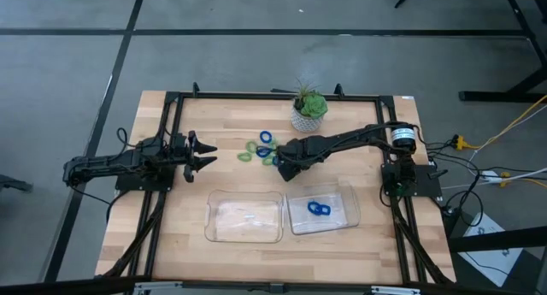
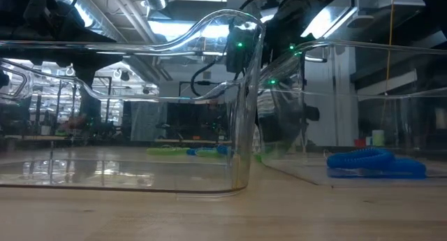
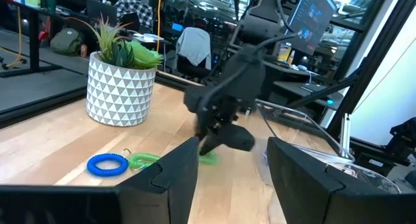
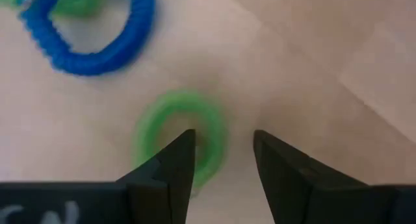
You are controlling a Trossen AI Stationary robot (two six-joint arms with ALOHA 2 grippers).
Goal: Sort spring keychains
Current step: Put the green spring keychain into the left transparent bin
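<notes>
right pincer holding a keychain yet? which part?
Nothing held. The right pincer is open, low over a green keychain, one finger over its rim, not closed on it. The left pincer is open and empty.

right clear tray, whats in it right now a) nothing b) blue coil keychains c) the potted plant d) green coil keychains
b: the right clear tray holds blue coil keychains, also seen at table level; the green ones lie out on the table by the potted plant.
</notes>
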